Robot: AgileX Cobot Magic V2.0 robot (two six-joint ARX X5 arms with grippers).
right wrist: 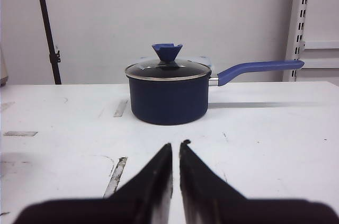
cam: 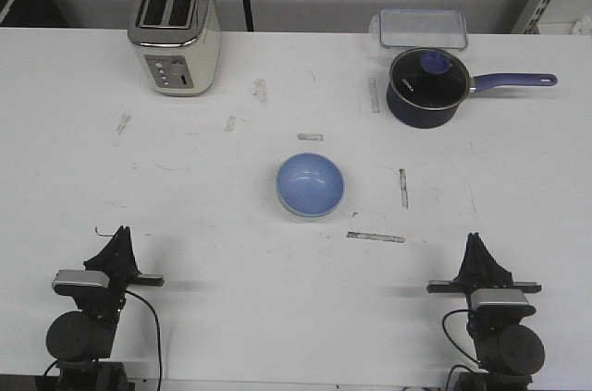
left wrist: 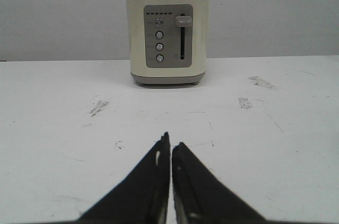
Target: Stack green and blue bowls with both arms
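Note:
The light blue bowl [cam: 311, 183] sits in the middle of the table. A thin pale green rim [cam: 286, 203] shows along its near left edge, so it appears to sit inside the green bowl. My left gripper [cam: 118, 236] rests near the table's front left edge, shut and empty, and it also shows in the left wrist view [left wrist: 170, 142]. My right gripper [cam: 477, 243] rests near the front right edge, shut and empty, and it also shows in the right wrist view [right wrist: 176, 144]. Both are well short of the bowls. Neither wrist view shows the bowls.
A cream toaster [cam: 174, 30] stands at the back left and shows in the left wrist view [left wrist: 167, 36]. A dark navy pot with a lid [cam: 427, 86] stands at the back right [right wrist: 168, 94], its handle pointing right. A clear lidded box [cam: 422, 28] lies behind it.

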